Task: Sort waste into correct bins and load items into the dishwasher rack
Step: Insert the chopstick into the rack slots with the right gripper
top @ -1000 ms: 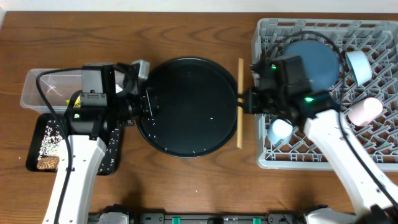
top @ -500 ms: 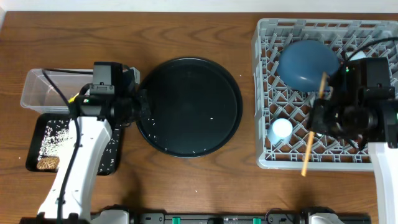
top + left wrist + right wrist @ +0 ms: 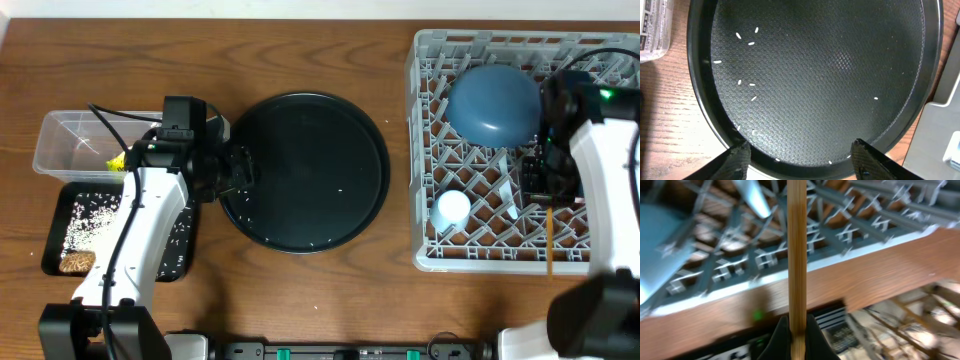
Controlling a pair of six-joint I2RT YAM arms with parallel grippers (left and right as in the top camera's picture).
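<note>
**Chopstick carried to the rack, not yet let go**

A second ago the chopstick was already in the right pincer, over the round tray's right edge. Now it is over the rack's right side, pinched between the closed fingers of the right pincer. From the overhead view it runs from the pincer toward the rack's near wall and its end pokes just past that wall. The plate and a cup already sit in the rack to its left. I judge the pick done and the placing still to do, and the stick probably needs to come further inward first. The left pincer has gone from nearly closed to spread, with nothing between its fingers. It is over the tray's rim near loose rice; what it released I cannot tell.
</note>
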